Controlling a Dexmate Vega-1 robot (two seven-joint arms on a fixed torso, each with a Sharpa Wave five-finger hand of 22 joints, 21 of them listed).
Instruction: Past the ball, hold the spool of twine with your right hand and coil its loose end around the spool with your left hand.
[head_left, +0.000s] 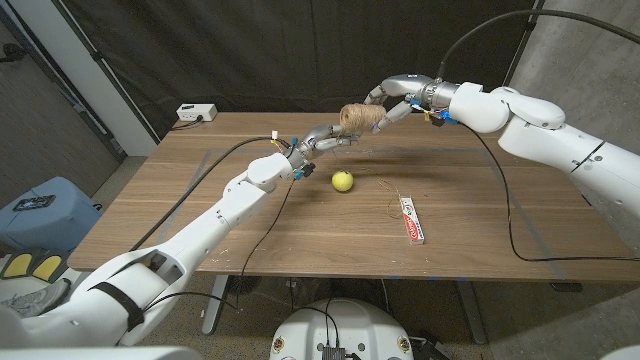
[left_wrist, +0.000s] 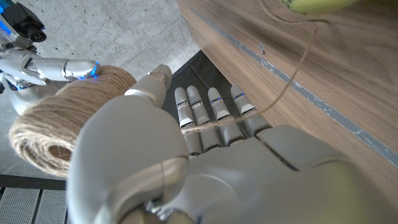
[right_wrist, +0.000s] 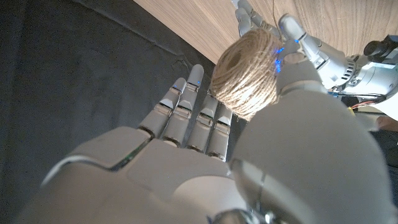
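Observation:
The spool of twine (head_left: 354, 118) hangs in the air over the table's far part, past the yellow ball (head_left: 342, 180). My right hand (head_left: 398, 93) holds the spool (right_wrist: 245, 71) between thumb and fingers. My left hand (head_left: 318, 141) reaches up to the spool's (left_wrist: 56, 118) near side, thumb beside it. The loose strand (left_wrist: 214, 124) runs across the left hand's fingers (left_wrist: 199, 115) and down to the table, where more of the strand (head_left: 393, 196) lies. Whether the left hand pinches the strand is not clear.
A red-and-white toothpaste box (head_left: 411, 220) lies on the wooden table (head_left: 200, 220) to the right of the ball. A white power strip (head_left: 196, 113) sits at the far left corner. Black cables trail over the table from both arms.

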